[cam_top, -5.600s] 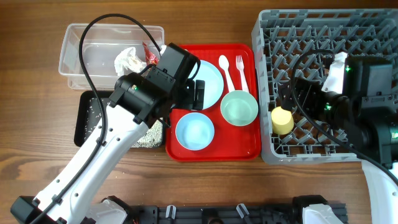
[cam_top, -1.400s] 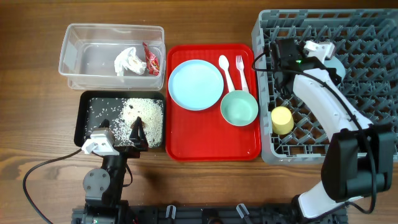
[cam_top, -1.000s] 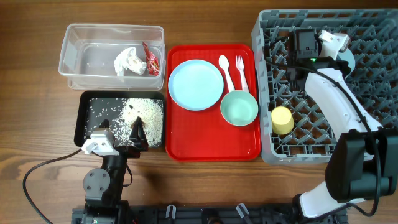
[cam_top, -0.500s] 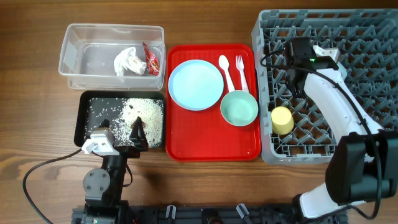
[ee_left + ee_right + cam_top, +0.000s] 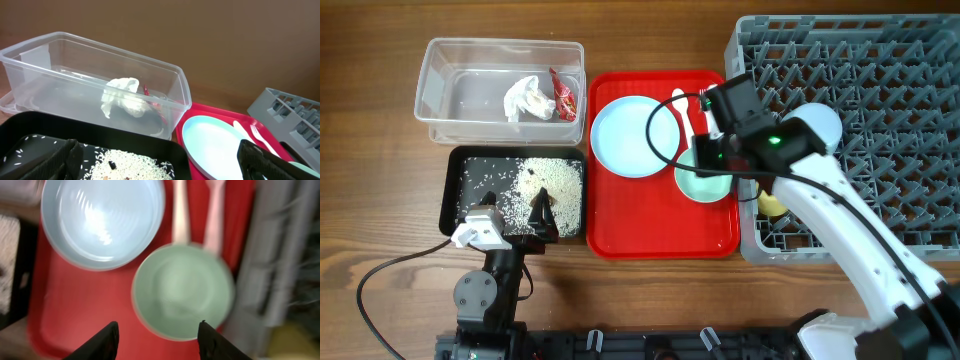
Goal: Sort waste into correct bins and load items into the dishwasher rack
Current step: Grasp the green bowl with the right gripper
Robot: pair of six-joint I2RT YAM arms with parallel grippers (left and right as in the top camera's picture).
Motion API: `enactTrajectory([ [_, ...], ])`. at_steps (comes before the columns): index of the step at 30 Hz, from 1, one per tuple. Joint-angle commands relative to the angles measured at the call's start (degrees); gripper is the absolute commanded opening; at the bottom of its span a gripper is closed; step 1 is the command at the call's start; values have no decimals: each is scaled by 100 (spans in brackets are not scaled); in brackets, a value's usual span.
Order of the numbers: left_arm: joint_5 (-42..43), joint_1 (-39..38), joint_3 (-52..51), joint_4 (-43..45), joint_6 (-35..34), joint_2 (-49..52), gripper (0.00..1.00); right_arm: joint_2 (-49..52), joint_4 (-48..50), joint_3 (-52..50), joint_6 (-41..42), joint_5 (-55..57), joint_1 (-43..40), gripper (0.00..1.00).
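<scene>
Two grippers inspected: both stand with jaws apart and hold nothing.

Nearest you, the left gripper [image 5: 160, 159] hangs over the black tray [image 5: 448, 192], which carries the rice scraps [image 5: 558, 180]. It plays no part in the step in hand.

Next out, the right gripper [image 5: 157, 339] hovers above the mint-green bowl [image 5: 182, 292], clear of it as far as the blurred wrist view shows. The bowl sits upright at the right side of the red tray [image 5: 650, 218], close to the dishwasher rack [image 5: 880, 80]. It is round, plain and empty, with no scraps visible inside.

Judgement: you should expect it to be light and stiff, and its smooth wall is likely to be slippery. Take it on the rim, one finger inside and one outside, at the near side.

Beyond it, the spoon [image 5: 180, 210] and fork [image 5: 215, 210] end at its far rim, so keep off that side. The light-blue plate [image 5: 102, 222] lies just beside it.

Farthest, the clear tub [image 5: 450, 60] holds the napkin [image 5: 527, 98] and the red wrapper [image 5: 562, 95].
</scene>
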Motion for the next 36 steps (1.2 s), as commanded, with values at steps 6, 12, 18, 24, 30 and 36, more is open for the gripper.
enactTrajectory([
  [6,-52,42,-37,26,50,-57,100,1198,-101,-774,3722,-1073,142,55],
  [12,-52,42,-37,26,50,-57,100,1198,151,-999,4699,-988,120,60],
  [18,-52,42,-37,26,50,-57,100,1130,195,-999,4621,-1281,96,57],
  [24,-52,42,-37,26,50,-57,100,1130,111,-1001,4927,-1143,-188,58],
  [30,-52,42,-37,26,50,-57,100,1130,-26,-999,4996,-341,-203,57],
  [36,-52,42,-37,26,50,-57,100,636,619,-940,1316,-374,9,49],
])
